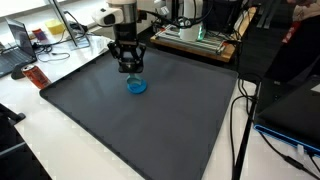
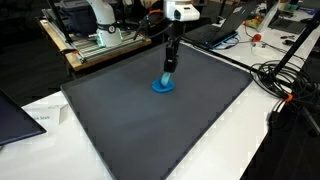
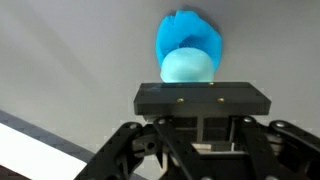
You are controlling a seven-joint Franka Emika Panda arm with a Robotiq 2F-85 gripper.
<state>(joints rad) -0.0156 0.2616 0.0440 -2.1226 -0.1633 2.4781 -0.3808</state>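
Note:
A dark grey mat covers the table in both exterior views. Towards its far side lies a bright blue dish-like piece. A pale blue rounded object sits at its near edge, right at the jaws. My gripper points straight down over it and looks shut on it. In the wrist view a black block of the gripper hides the fingertips and the exact contact.
White table edges frame the mat. A laptop and a red item lie beside it. Lab equipment stands behind the arm. Cables and a black stand crowd one side. Another laptop lies near a corner.

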